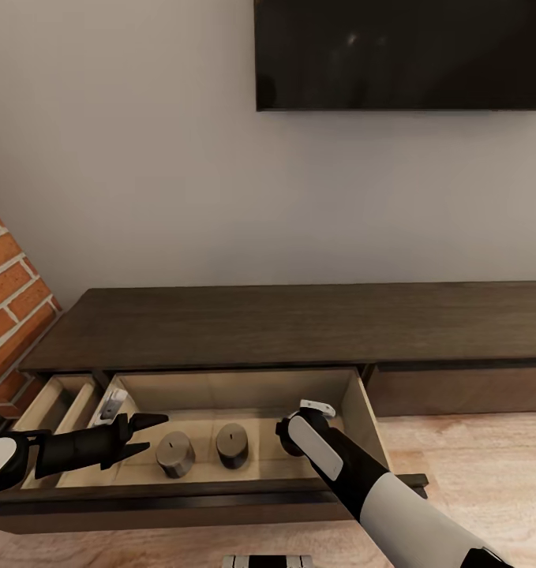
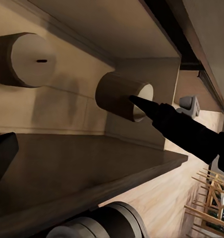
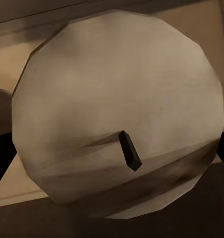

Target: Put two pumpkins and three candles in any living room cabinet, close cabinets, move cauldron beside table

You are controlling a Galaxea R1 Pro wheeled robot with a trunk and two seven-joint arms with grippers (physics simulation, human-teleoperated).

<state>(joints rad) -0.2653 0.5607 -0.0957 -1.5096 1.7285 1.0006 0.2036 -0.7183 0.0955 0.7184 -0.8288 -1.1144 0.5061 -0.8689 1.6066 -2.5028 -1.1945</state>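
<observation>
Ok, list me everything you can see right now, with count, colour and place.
candles: two clear in the head view, tan-grey, standing in the open drawer; a third shows close up in the right wrist view, at the right end effector
cabinet: one, dark brown, low against the wall
drawer: one, pulled open, light tan inside
white-grey object: one, back left corner of the drawer, too small to identify
TV: one, black, on the wall above
brick wall: red, left of the cabinet
floor: light wood
left end effector: black, open, over the drawer's left part
right end effector: white and black, in the drawer's right part; grip unclear
</observation>
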